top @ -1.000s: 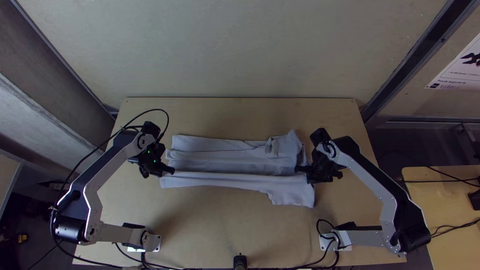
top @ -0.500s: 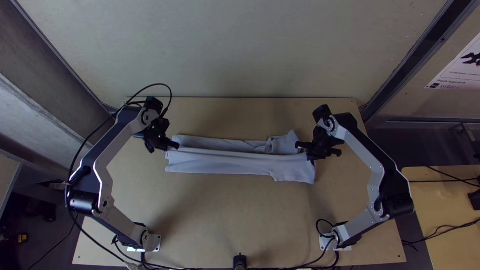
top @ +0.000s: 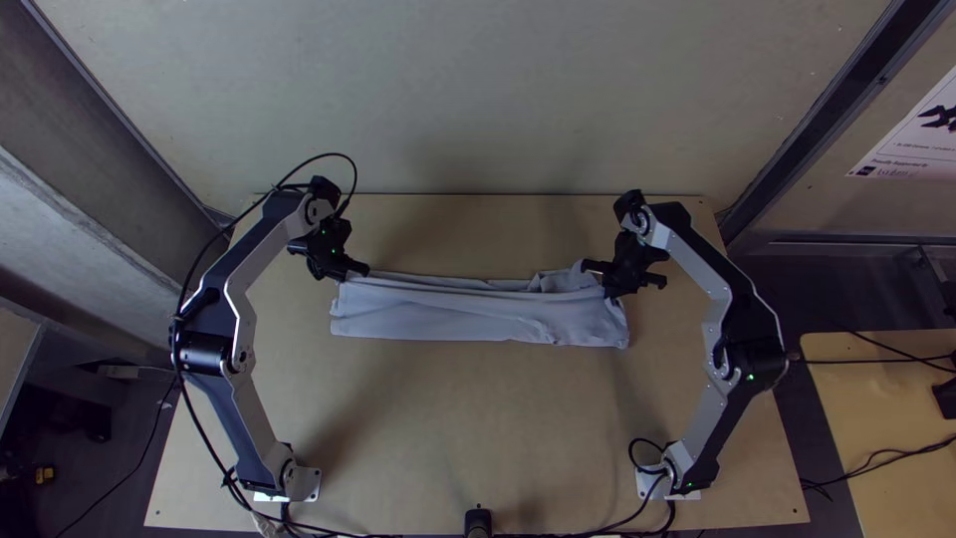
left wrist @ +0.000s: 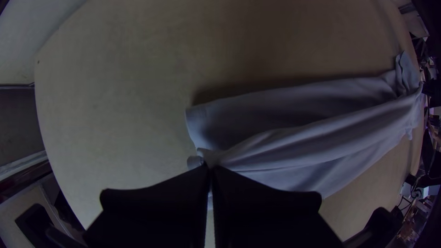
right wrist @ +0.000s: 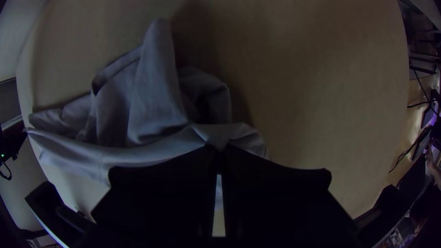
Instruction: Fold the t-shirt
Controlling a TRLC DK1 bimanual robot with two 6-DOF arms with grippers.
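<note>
My left gripper (top: 360,271) is at the left end of the light grey t-shirt (top: 448,317), which lies as a long, narrow folded strip across the table. My right gripper (top: 595,276) holds the strip's right end, near a bunched part at its far side. In the left wrist view the left gripper (left wrist: 209,170) is shut on an edge of the t-shirt (left wrist: 298,138), the cloth pulled into creases there. The right wrist view has the right gripper (right wrist: 219,149) closed over a raised edge of the t-shirt (right wrist: 156,101), beside loose, rumpled folds.
Bare wood of the table (top: 468,428) lies between the two arm bases. A small black object (top: 478,520) stands at the near edge. A pale wall (top: 468,100) rises beyond the table's far edge, and a side table (top: 886,399) stands at the right.
Both grippers have moved toward the table's far edge, carrying the near part of the t-shirt over the rest. The cloth now forms a narrower strip.
</note>
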